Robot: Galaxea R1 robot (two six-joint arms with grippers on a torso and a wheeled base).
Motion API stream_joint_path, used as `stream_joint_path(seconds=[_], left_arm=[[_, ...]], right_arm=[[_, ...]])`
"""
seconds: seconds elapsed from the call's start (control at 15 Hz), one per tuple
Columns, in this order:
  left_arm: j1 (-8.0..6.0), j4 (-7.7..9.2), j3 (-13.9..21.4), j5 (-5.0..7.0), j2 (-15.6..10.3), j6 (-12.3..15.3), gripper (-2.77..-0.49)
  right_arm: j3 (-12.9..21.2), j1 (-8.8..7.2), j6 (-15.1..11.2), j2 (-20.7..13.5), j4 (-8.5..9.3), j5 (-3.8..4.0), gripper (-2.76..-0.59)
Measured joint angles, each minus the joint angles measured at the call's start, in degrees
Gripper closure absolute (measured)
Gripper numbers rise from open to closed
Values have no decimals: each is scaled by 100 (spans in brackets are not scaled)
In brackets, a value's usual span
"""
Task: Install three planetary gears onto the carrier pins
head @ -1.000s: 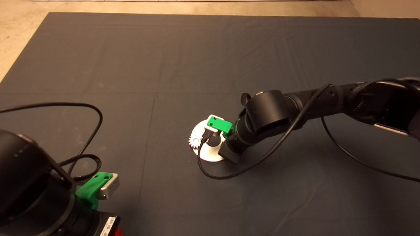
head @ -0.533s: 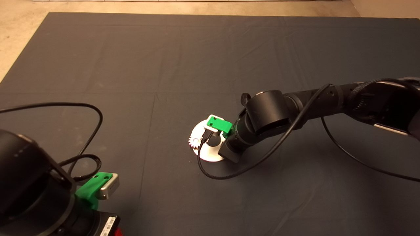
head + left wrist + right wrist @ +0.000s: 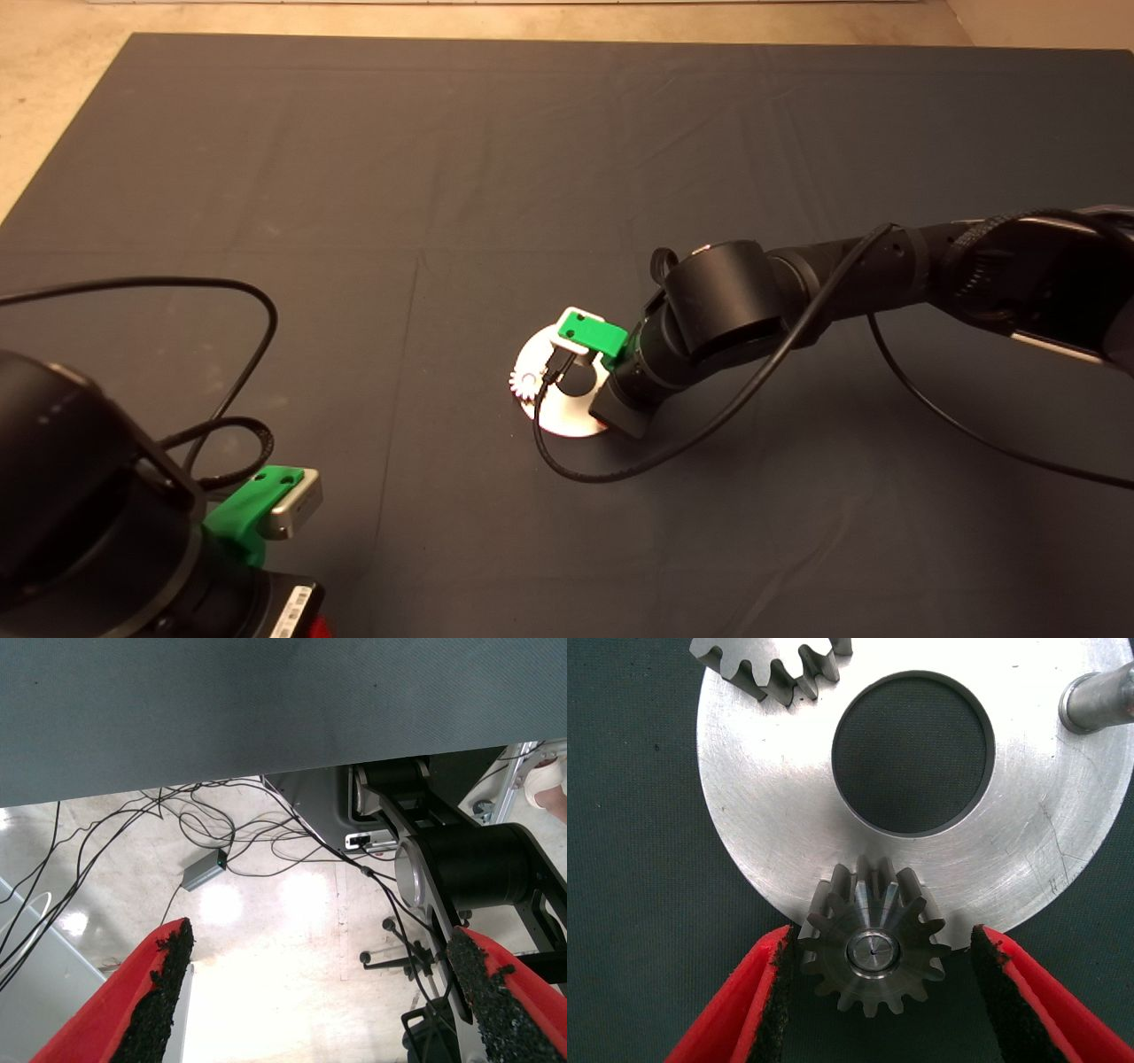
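While you look down from the head camera, you've got the right arm reaching in from the right side with the right gripper [image 3: 574, 368] sitting right over the shiny disc [image 3: 560, 416] near the middle of the dark mat [image 3: 443, 177]. One small gear [image 3: 526, 383] shows at the disc's left rim, seated on the disc. You can't tell from up here how the fingers stand, the wrist camera block covers them. The left gripper [image 3: 266, 505] is parked at the lower left edge, with a black cable [image 3: 221, 292] looping across the mat beside it.

Over on the left wrist camera, you see the left gripper [image 3: 323, 992] with its two red fingers [image 3: 133, 1001] spread wide, nothing between the pads. Past the mat's edge there's pale floor with tangled cables [image 3: 204, 819] and a black wheeled base [image 3: 469, 868], plus a bit of a person's foot [image 3: 545, 780] at the corner.

Right wrist camera is the good one. A gear [image 3: 874, 948] sits down over a pin, the pin's end [image 3: 871, 950] showing in its bore, at the rim of the disc [image 3: 771, 815]. The right gripper [image 3: 874, 992] has its pads either side of that gear, spread apart, with a gap on the one side and the other pad just beside the teeth. A second gear [image 3: 772, 663] is on the disc beyond the central hole, partly cut off. One bare pin [image 3: 1097, 700] stands near the disc's far edge.
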State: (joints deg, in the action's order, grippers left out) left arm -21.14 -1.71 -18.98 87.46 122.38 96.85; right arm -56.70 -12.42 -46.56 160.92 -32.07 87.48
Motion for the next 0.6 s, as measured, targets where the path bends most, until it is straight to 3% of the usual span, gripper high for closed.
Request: stream_joint_path(seconds=[0.2,0.6], left_arm=[[0,2,0,0,0,0,-204],[0,2,0,-2,0,0,-204]], right_arm=[[56,-88,1,-94,21,-33,-157],[263,-267,0,-693,35,15,-183]])
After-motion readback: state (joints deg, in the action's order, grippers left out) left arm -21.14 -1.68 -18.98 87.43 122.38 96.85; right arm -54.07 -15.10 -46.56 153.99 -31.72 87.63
